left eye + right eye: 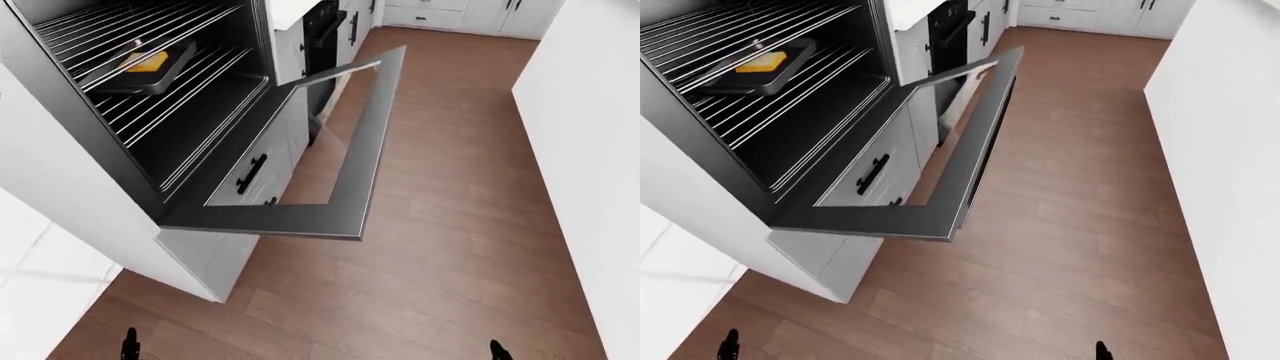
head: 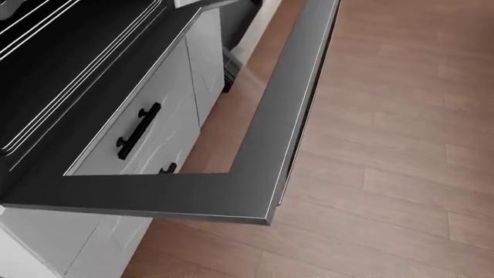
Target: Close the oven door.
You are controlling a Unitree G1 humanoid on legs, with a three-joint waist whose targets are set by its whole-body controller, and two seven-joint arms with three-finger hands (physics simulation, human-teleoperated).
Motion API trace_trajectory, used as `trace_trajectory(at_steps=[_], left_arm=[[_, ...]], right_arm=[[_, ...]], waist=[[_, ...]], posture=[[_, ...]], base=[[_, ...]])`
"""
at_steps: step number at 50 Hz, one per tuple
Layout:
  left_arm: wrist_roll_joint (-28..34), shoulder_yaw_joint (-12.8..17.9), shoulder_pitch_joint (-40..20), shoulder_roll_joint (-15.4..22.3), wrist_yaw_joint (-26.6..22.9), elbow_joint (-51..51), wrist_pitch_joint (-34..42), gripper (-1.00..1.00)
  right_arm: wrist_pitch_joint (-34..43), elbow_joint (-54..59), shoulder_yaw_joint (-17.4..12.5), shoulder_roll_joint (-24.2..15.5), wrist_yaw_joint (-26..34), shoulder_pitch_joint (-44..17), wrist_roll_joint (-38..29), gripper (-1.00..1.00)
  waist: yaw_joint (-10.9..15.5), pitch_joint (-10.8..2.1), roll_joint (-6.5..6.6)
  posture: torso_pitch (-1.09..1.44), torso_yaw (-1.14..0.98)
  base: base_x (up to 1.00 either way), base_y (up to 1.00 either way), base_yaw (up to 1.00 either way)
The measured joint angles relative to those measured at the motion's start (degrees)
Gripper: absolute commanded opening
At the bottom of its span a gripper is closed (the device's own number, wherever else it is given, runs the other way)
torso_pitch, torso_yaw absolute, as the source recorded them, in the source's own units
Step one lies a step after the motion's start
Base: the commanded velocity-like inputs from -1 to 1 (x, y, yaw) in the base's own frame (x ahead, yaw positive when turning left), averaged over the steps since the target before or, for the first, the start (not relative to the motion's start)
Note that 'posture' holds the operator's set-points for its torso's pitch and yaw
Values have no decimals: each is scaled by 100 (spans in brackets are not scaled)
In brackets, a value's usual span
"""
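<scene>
oven door (image 2: pixel 262 145) cropped at top edge, robot hands mostly out of frame

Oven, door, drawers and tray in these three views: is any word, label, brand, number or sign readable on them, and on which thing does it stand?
None: no readable text shows in any view.
Oven door: plain dark frame and glass, no brand or marking.
Drawer fronts under the oven: only black handles.
Tray on the rack: it holds a plain yellow item, no label.
</scene>
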Motion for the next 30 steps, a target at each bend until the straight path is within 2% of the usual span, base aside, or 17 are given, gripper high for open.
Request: trace_trajectory(at_steps=[2,6,9,12,14,19,24,30], left_arm=[[2,-9,16,-30,-5,33,13,100],[26,-30,24,-58,-31,51,21,100],[26,-25,12,-44,-27,28,11,100],[18,-19,1,-31,-18,9,-7,100],[11,-13,6,-19,-17,9,-14,100],[-29,27,25,44,16,17,36,100],[-26,17,15,29,17,14,28,100],[-4,3,25,7,-8,36,37,100]], right_arm=[[20,11,-20,-21,22,7,14,100],[26,-4,-19,-35,52,12,34,100],[1,-46,-22,-54,64,-17,38,100],[-8,-54,-31,-71,70,-18,49,100],[0,-39,-35,-86,72,-12,57,100],[74,49,47,104,144,-8,12,100],[97,30,9,22,128,5,18,100],[36,-27,1,0,122,-22,46,100]], waist=[[-13,-41,40],[-11,-148,-37],[-41,-126,12],[-82,-104,203],[-71,-117,463],[35,-65,383],[25,1,112],[53,-11,-188]], posture=[[0,0],[0,0],[0,0],[0,0],[0,0],[0,0],[0,0],[0,0]], base=[[0,17,0],[2,24,0],[5,35,0],[5,35,0],[6,35,0],[6,35,0],[6,35,0],[8,33,0]])
